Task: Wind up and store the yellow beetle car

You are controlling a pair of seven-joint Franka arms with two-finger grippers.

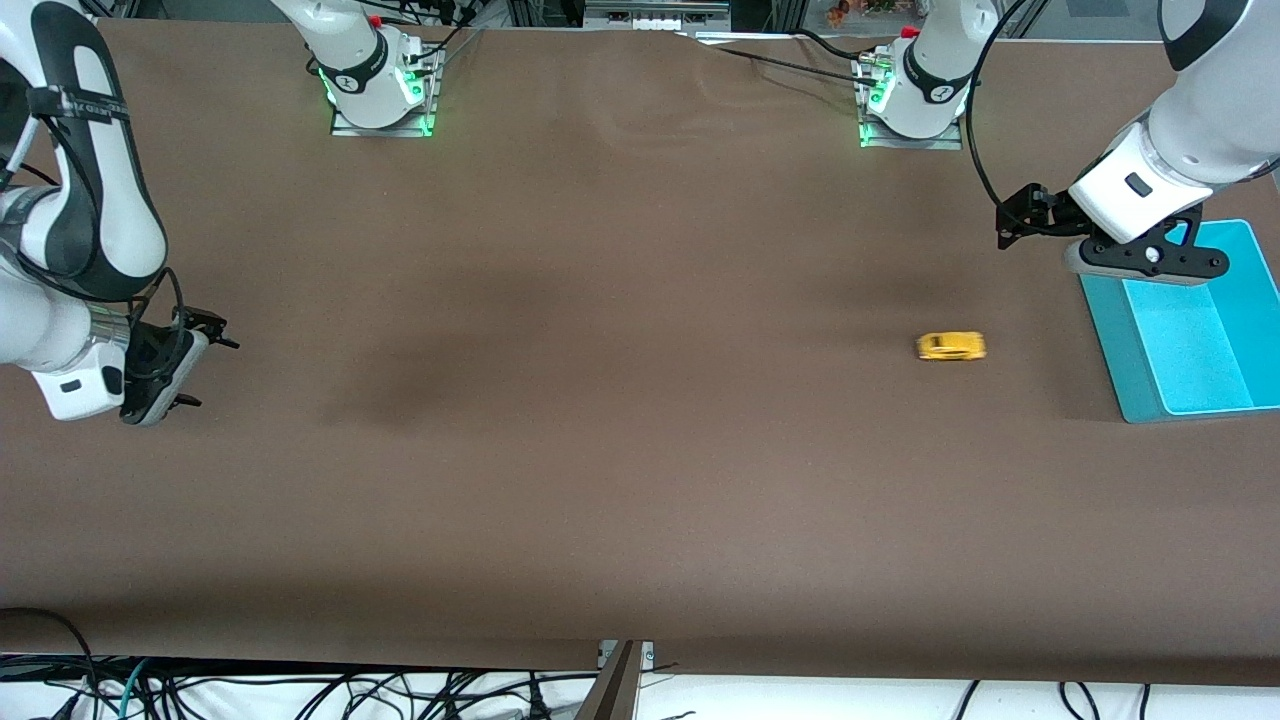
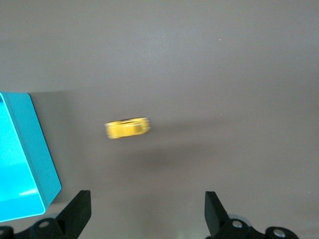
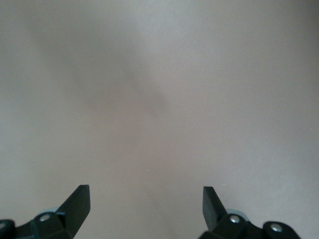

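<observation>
The yellow beetle car [image 1: 951,346] sits on the brown table toward the left arm's end, beside the blue bin [image 1: 1190,345]. It looks smeared. It also shows in the left wrist view [image 2: 127,128], with the bin's wall [image 2: 42,154] beside it. My left gripper [image 1: 1025,228] is open and empty, up in the air near the bin's corner, apart from the car. In its wrist view [image 2: 148,211] the jaws stand wide. My right gripper [image 1: 205,372] is open and empty at the right arm's end of the table, over bare table [image 3: 146,209].
The blue bin is open-topped and holds nothing. Both arm bases [image 1: 380,85] stand along the table's edge farthest from the front camera. Cables hang below the table's near edge.
</observation>
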